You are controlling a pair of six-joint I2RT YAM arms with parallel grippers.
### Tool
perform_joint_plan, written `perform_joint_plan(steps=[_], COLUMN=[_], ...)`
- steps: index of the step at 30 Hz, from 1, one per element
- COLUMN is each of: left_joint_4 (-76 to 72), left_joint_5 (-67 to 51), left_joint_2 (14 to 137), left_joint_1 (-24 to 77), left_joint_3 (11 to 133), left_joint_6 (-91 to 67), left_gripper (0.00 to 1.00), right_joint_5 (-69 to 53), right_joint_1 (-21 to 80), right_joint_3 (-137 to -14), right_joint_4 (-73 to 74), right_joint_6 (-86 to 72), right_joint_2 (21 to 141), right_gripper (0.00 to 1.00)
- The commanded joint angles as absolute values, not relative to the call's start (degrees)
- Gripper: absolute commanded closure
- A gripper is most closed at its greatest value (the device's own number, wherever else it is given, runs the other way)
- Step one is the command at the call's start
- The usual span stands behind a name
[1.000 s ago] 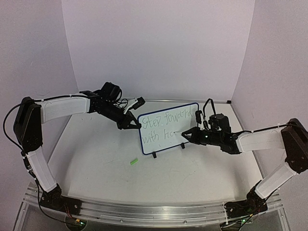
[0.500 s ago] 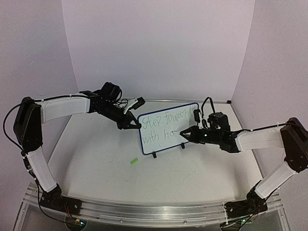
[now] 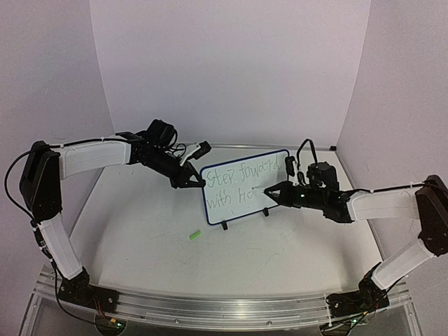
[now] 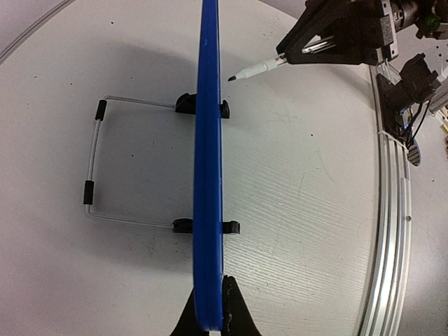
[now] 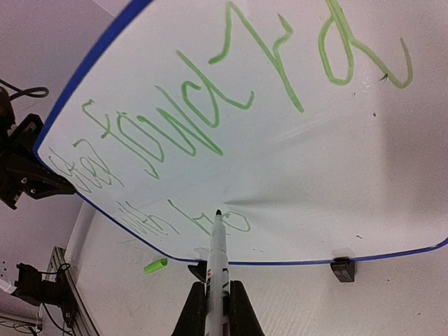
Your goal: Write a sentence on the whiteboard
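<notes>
Whiteboard (image 3: 246, 210) edge clamped by left hand (image 3: 197, 182) — right hand (image 3: 270, 194) grips marker (image 5: 216, 246) at sentence (image 3: 234, 183).

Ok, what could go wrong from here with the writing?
Pressing hard, the marker might slip in the right tool and spoil the letters. The left tool clamps only one edge of the whiteboard, so a push may twist it on its clip feet. The tip could smear the sentence.

Bright even light, soft shadows, fisheye-warped wrist views
</notes>
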State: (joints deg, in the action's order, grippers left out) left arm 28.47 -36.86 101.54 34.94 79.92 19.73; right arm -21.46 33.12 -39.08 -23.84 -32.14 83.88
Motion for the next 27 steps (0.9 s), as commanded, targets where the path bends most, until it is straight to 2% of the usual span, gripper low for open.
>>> perform_joint_plan(steps=[1,27], left_joint_4=[31.18,31.13], left_joint_5=[-34.69,-34.45], left_joint_2=[103.1,103.18], left_joint_1=[35.51,35.5], left_joint_3=[81.12,81.03], left_joint_6=[21.21,21.33], left_gripper=[1.0,1.0], right_joint_5=[-18.88,-19.13], right_joint_1=[32.77,32.08], right_joint_3=[-38.28,-41.7], right_joint_4=[-24.17,-23.94], right_joint_6=[-31.84,-31.04], right_joint_2=[79.57,86.15], right_gripper=[1.0,1.0])
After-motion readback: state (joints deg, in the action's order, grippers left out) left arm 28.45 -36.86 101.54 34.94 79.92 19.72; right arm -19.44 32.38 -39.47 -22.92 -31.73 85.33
